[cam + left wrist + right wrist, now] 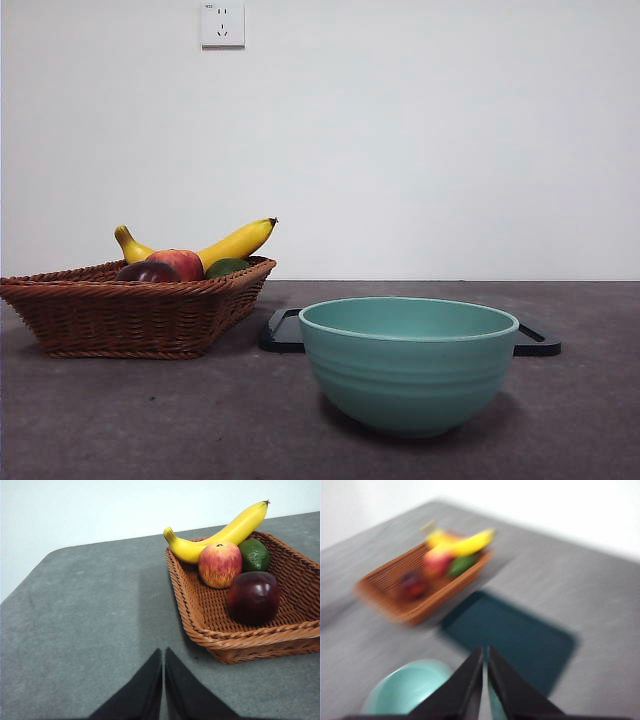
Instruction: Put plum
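Mostly hidden behind the basket (130, 315) rim in front view, the plum (253, 597) lies untouched; both jaws clenched.

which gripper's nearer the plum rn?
Left, I'd judge. The left gripper hangs over bare table just outside the wicker basket holding the plum. The right gripper sits farther off, above the teal bowl and dark tray.
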Motion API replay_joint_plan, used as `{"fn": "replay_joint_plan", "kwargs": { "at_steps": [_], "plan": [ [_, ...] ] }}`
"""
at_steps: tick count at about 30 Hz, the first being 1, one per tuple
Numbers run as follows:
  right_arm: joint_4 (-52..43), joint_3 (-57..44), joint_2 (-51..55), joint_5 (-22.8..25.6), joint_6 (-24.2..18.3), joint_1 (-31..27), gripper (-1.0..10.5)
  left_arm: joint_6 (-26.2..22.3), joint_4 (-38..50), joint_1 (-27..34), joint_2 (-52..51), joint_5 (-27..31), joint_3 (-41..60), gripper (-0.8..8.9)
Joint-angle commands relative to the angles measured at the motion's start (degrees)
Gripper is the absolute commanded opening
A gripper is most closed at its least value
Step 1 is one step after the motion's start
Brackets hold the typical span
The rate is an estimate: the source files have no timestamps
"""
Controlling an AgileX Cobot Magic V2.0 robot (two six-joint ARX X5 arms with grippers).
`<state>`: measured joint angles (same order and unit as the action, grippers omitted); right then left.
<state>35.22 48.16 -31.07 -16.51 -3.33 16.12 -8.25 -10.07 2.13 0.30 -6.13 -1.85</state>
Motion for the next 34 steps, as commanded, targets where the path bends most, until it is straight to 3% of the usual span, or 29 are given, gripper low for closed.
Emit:
{"fn": "replay_joint_plan", "kwargs": {
  "at_steps": [1, 7, 14, 23, 34],
  "plan": [
    [-9.1, -7.3, 3.9, 0.0, -1.6, -6.2, 0.1, 0.2, -0.5, 0.2, -0.1, 0.0, 1.2, 0.07],
    [-24.2, -22.6, 13.8, 0.1, -1.6, -15.3, 0.1, 0.2, -0.5, 0.2, -0.1, 0.0, 1.2, 0.07],
    [-32.9, -35.3, 22.6, 0.5, -1.6, -19.1, 0.1, 0.2, -0.5, 0.2, -0.1, 0.0, 1.2, 0.07],
    [-33.9, -43.9, 28.3, 6.2, 0.1, -19.3, 0.1, 0.2, -0.5, 0.2, -0.1, 0.0, 1.2, 0.07],
    [-29.7, -47.6, 30.9, 7.6, 0.4, -19.3, 0.1, 0.2, -0.5, 0.2, -0.1, 0.0, 1.2, 0.07]
  ]
}}
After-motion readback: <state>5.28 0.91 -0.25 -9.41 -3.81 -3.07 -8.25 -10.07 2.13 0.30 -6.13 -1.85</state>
